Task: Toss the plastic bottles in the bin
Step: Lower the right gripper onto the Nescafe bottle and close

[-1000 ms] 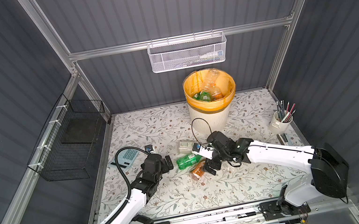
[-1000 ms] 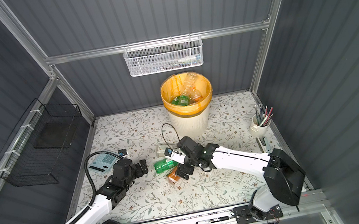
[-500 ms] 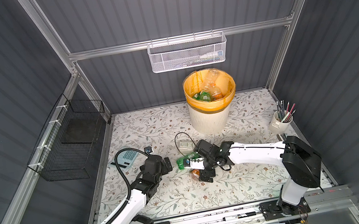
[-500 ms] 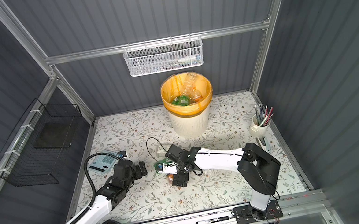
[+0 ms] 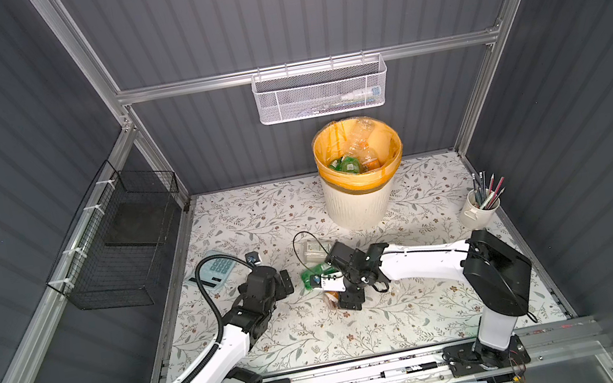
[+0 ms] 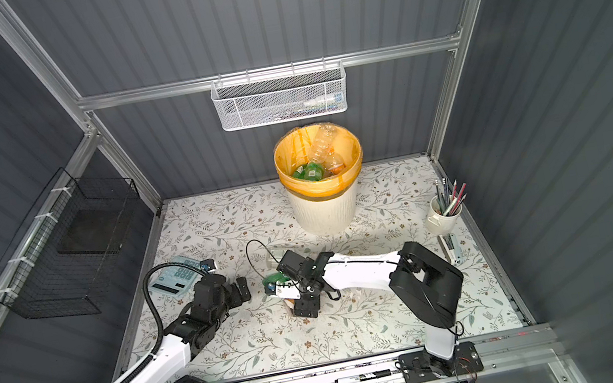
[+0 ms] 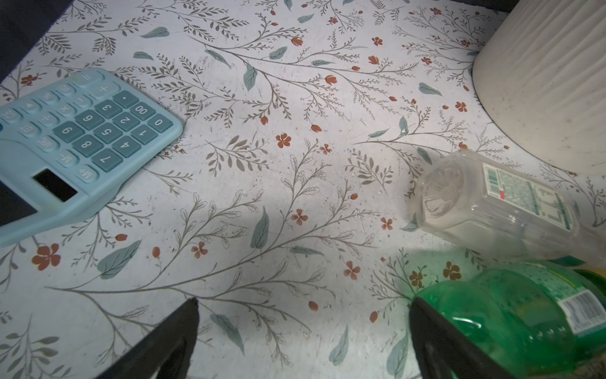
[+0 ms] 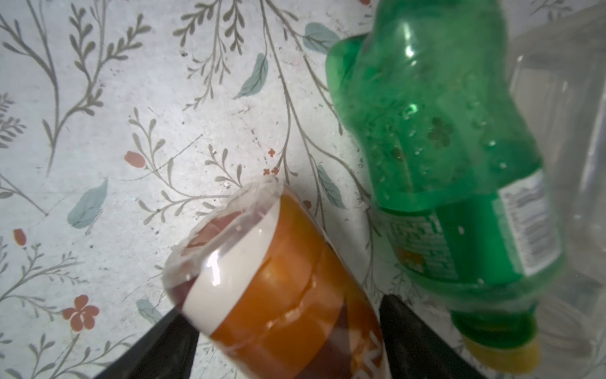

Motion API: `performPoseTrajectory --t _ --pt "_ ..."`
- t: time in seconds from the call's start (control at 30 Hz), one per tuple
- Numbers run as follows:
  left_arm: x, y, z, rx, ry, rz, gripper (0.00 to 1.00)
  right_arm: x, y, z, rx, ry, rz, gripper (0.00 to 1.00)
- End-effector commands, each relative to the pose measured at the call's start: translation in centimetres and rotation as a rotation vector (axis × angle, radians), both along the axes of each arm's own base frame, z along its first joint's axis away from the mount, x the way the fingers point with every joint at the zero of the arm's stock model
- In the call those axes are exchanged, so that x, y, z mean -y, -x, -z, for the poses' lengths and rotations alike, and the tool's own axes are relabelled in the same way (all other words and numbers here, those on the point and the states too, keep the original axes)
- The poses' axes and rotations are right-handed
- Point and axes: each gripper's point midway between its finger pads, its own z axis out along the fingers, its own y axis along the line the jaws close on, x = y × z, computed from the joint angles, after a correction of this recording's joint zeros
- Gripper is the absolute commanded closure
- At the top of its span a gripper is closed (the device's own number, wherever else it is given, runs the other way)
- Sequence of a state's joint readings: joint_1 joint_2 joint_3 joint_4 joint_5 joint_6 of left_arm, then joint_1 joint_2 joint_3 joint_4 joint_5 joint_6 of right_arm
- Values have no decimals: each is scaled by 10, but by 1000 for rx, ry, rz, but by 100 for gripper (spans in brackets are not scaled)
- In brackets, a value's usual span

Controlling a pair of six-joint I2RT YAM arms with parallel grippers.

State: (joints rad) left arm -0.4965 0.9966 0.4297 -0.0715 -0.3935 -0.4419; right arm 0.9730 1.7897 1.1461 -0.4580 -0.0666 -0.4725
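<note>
Dark grey ribbed walls (image 5: 307,2) shut me in from 9 o'clock round through 12 to 3, held in a bare aluminium frame (image 5: 87,56). A crossbar (image 5: 194,86) runs along the 12 o'clock wall, and a white mesh basket (image 5: 321,91) hangs from it. A black wire basket (image 5: 116,249) hangs on the 9 o'clock wall. Underfoot lies a pale mat (image 5: 258,217) printed with twigs, leaves and small red flowers, edged at 6 o'clock by a metal rail (image 5: 369,376). A cup (image 5: 472,213) of pencils stands at 3 o'clock. The light is brightest mid-mat, and the walls are dim.
</note>
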Motion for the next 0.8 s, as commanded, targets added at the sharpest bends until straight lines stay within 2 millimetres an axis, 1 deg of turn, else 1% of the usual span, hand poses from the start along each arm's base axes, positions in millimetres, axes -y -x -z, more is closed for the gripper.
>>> performPoseTrajectory --t 0.0,0.1,0.23,0.37,0.43,0.5,0.67,0.77 --pt "-4 4 5 -10 -5 -16 0 5 5 2 -22 30 15 15" --pt "-4 4 5 -10 -5 -17 0 9 7 4 -23 41 25 20" --pt "-4 4 6 -11 -1 -18 0 16 7 8 -27 66 67 32" --pt "-2 3 6 -13 5 -14 0 14 7 8 -46 49 103 42" --pt "-2 3 6 -14 3 -15 0 14 7 7 -48 46 120 44" --pt "-3 4 5 -13 4 -16 0 13 7 2 -48 28 136 45" --pt "-4 5 4 -5 6 -18 0 14 3 -23 -27 -66 195 47" --pt "-2 4 3 -4 12 -17 0 17 -6 -43 1 -130 251 51"
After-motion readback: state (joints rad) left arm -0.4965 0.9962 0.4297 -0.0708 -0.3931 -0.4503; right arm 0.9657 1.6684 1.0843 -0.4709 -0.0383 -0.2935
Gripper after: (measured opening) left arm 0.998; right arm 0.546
